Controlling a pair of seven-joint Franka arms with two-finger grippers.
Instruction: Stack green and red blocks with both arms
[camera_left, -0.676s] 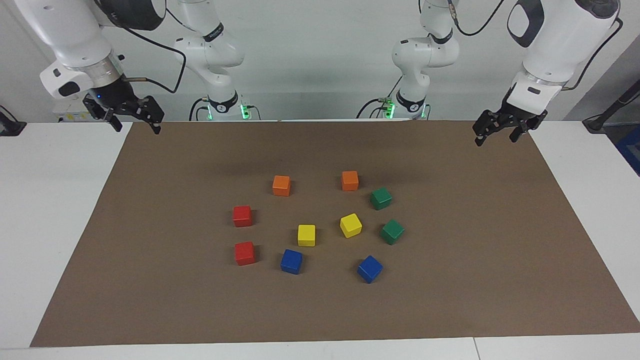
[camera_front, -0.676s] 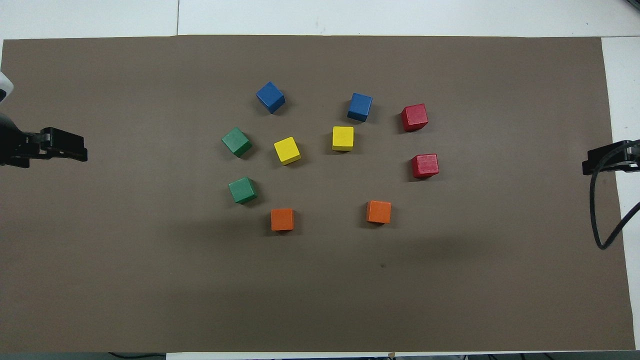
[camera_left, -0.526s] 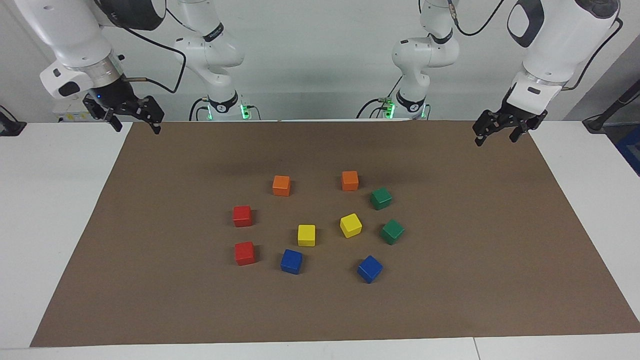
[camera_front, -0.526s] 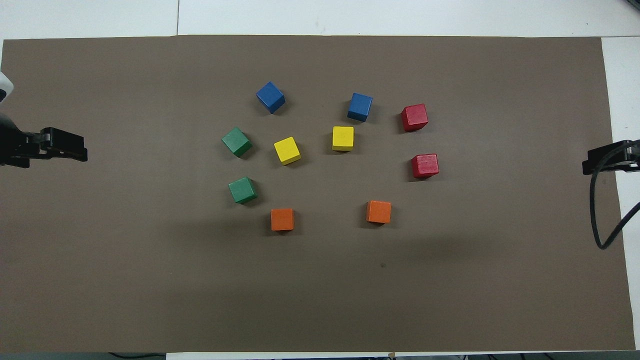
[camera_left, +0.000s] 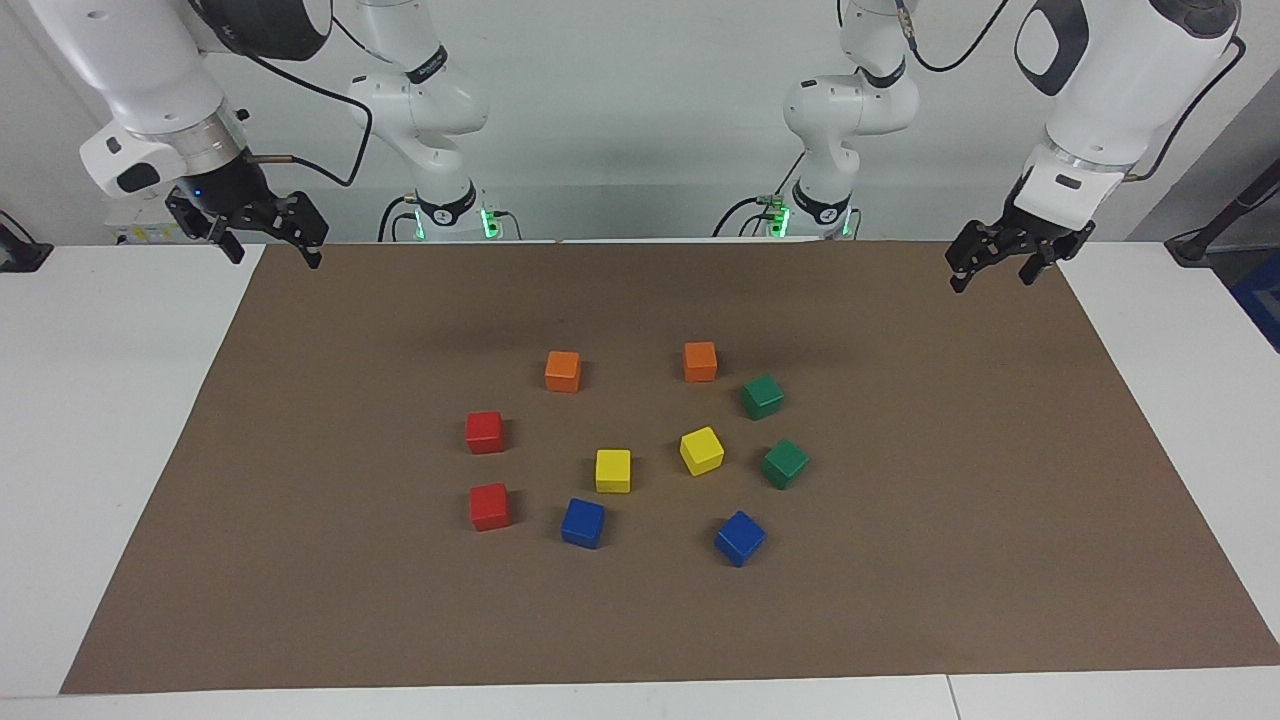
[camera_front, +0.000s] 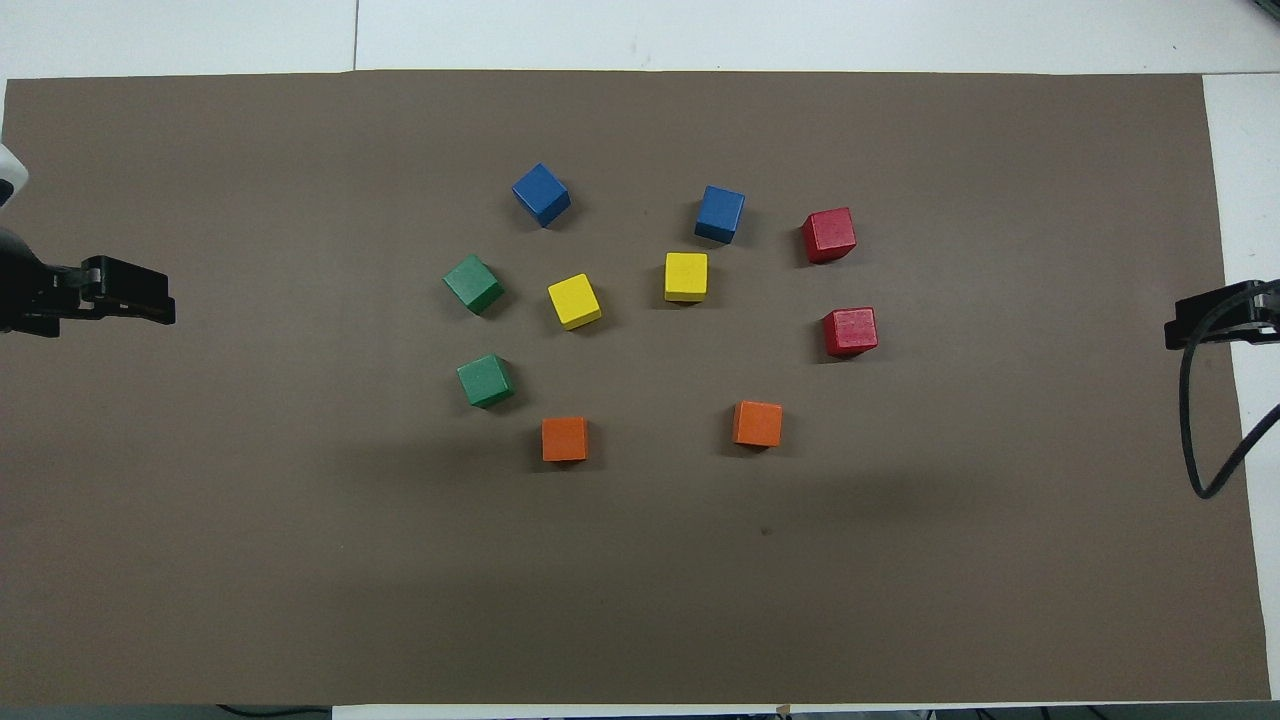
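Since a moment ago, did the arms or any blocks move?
Nothing visibly changed. The left gripper and right gripper wait open above the mat's sides, and the green blocks and red blocks lie where they were.

Blocks, matte: two green blocks (camera_left: 763, 397) (camera_left: 785, 463), two red blocks (camera_left: 485, 432) (camera_left: 490, 506), two orange cubes (camera_left: 563, 371), two yellow cubes (camera_left: 613, 470), two blue cubes (camera_left: 583, 523). Mat (camera_left: 900, 560): plain brown. Table (camera_left: 110, 400): white.

We see the desk (camera_left: 120, 420) from two high cameras, half a turn apart. Facing view looks across at both arm bases from a distance. Overhead view looks steeply down from the robots' end, somewhat closer. Both share the brown mat (camera_left: 900, 560) and its scattered cubes (camera_front: 686, 277).
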